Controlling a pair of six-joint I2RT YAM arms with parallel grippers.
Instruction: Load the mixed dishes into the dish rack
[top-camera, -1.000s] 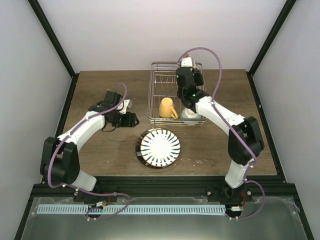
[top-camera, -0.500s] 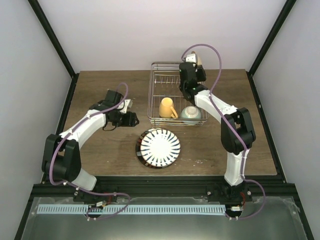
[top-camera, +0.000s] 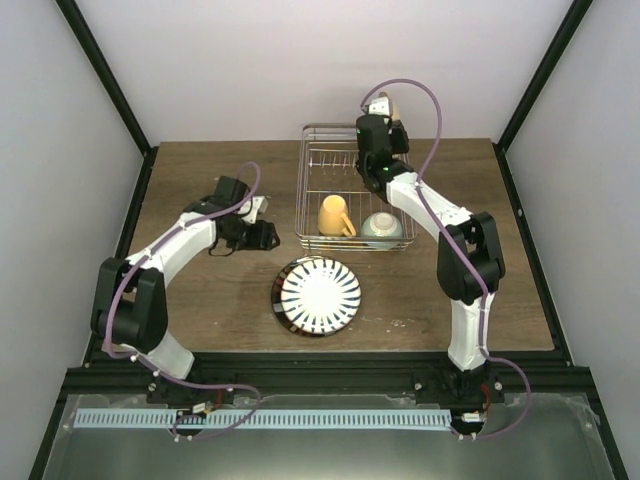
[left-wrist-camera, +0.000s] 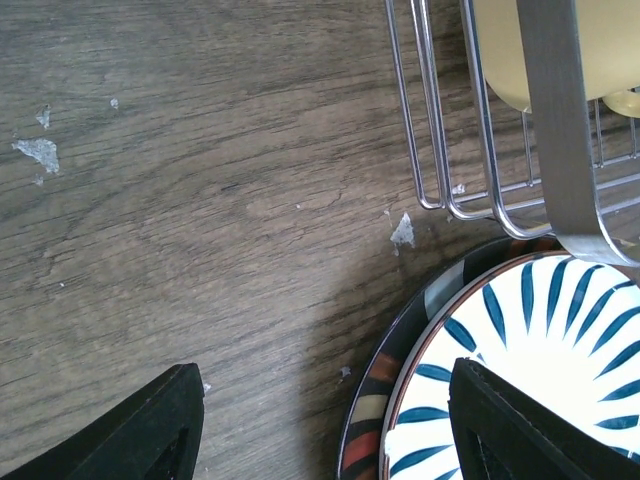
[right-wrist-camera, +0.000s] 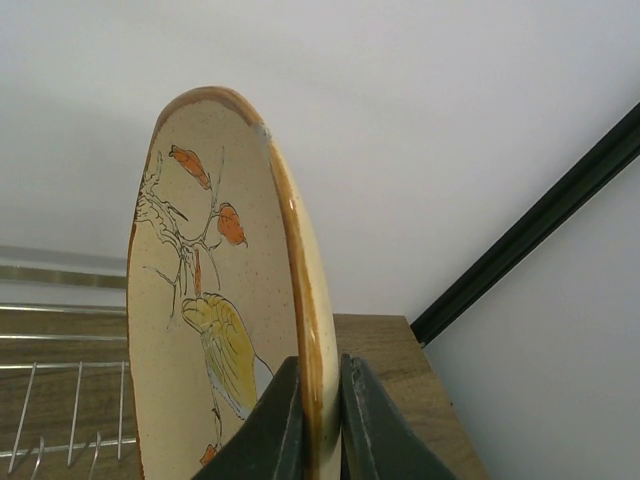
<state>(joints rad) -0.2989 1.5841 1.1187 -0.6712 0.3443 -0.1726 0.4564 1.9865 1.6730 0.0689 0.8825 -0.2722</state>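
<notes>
- Right gripper (right-wrist-camera: 320, 405) has moved slightly back from over the far right end of the dish rack (top-camera: 335, 170) to above its far rim; its fingers are pinched on the edge of the floral plate (right-wrist-camera: 220, 300), which is held upright.
- Wooden table (top-camera: 200, 300): carries the rack at its far centre.
- Plate stack (top-camera: 320, 296): a blue-striped white plate lies on a dark-rimmed plate, on the table just before the rack's near rim.
- Yellow mug (top-camera: 335, 216): inside the rack, near left.
- Pale-teal bowl (top-camera: 382, 228): inside the rack, near right, beside the mug.
- Left gripper (left-wrist-camera: 320, 430): fingers spread wide, holding nothing, above the table at the stack's left edge.
</notes>
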